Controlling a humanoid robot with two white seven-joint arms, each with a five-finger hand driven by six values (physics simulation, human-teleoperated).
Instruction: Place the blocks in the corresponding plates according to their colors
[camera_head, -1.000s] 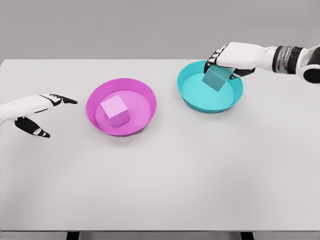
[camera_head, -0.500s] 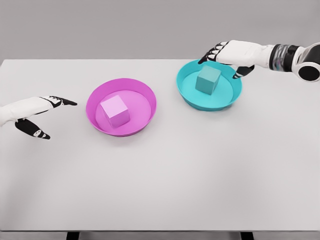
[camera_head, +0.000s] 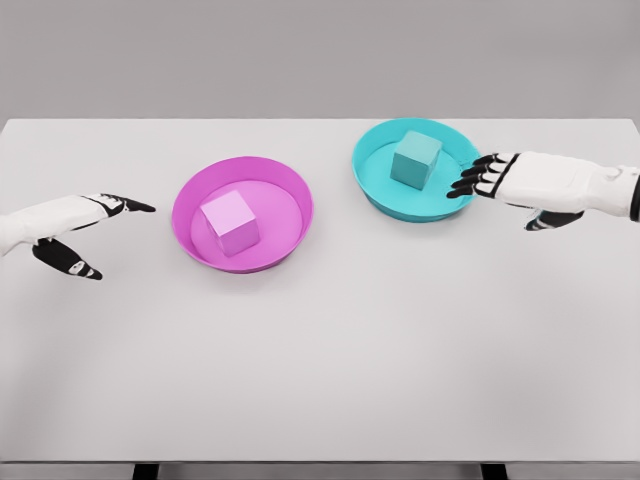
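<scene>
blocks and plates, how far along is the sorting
Both look sorted: the pink block sits in the pink plate, and the teal block rests in the teal plate. Nothing is in hand: the right hand is beside the teal plate's rim with fingers open, and the left hand is open at the table's left edge. No loose blocks are visible.

Left arm cut off by the picture's left edge just behind the left hand (camera_head: 62, 225); right arm cut off at the right edge past the wrist of the right hand (camera_head: 530, 185). Table (camera_head: 330, 360) cropped at its left and right sides, both near corners out of frame. Base of the pink block (camera_head: 229, 222) visible over the near wall of the pink plate (camera_head: 290, 235); likewise the teal block (camera_head: 415, 159) in the teal plate (camera_head: 372, 190).
</scene>
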